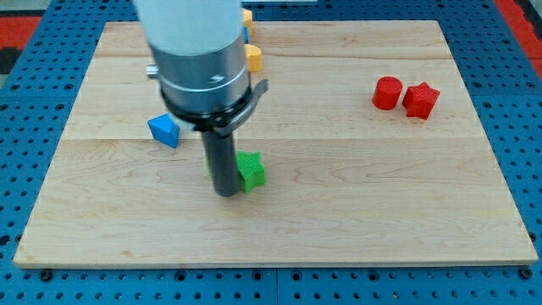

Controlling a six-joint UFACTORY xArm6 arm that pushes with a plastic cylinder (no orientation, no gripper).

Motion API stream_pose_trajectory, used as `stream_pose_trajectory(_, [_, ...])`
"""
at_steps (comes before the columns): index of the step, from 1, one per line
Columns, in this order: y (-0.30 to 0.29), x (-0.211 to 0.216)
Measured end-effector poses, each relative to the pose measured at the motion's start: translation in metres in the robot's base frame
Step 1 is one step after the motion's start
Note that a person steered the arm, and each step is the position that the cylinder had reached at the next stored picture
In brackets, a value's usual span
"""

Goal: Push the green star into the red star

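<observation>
The green star (251, 169) lies left of the board's middle, low down. My tip (227, 193) rests on the board right against the green star's left side. The red star (421, 100) sits far off at the view's upper right, touching a red cylinder (387, 92) on its left. The arm's grey body hides part of the board's upper left.
A blue block (164, 130) lies left of the rod. Two yellow blocks (252, 58) (246, 17) and a sliver of a blue one (246, 35) peek out from behind the arm near the view's top. The wooden board (339, 203) sits on a blue perforated table.
</observation>
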State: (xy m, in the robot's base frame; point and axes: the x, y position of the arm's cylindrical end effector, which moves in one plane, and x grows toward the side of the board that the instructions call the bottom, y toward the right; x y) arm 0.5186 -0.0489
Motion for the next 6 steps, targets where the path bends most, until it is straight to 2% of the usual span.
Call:
stream_pose_trajectory(1, [0.041, -0.020])
stream_pose_trajectory(2, [0.094, -0.062])
stream_pose_trajectory(3, [0.046, -0.063])
stream_pose_trajectory(4, [0.050, -0.082])
stream_pose_trajectory(5, [0.147, -0.116])
stream_pose_trajectory(6, [0.188, -0.114])
